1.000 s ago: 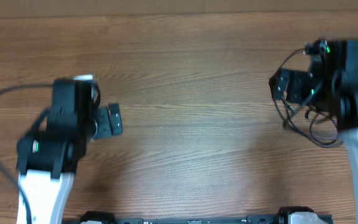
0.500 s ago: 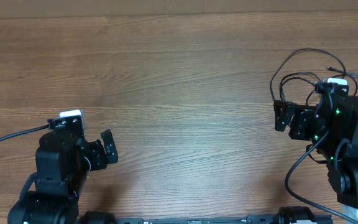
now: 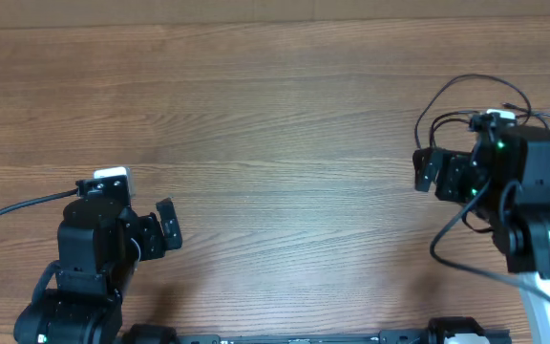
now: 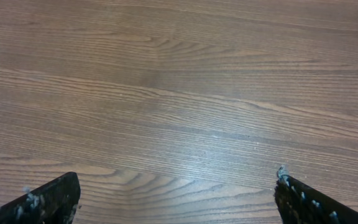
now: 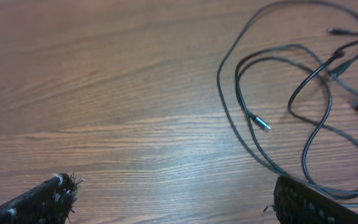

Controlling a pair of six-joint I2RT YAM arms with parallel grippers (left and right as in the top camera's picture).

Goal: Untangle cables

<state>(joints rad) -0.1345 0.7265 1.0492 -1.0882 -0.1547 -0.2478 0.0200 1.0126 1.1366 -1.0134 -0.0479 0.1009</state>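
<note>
Near left: the left gripper [image 3: 163, 229] hangs over bare wooden table [image 4: 179, 93], fingers spread wide and holding nothing. Right, slightly farther: the right gripper [image 5: 179, 202], fingers likewise spread and empty. Beyond it, at the far right, the cables [image 5: 252, 116] lie in loose crossing loops outside the fingers. The nearest loop lies well below the right-hand finger [image 5: 319, 204].

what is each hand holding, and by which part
Nothing. The left hand and right hand are open and empty; the thin black cables lie loose.
</note>
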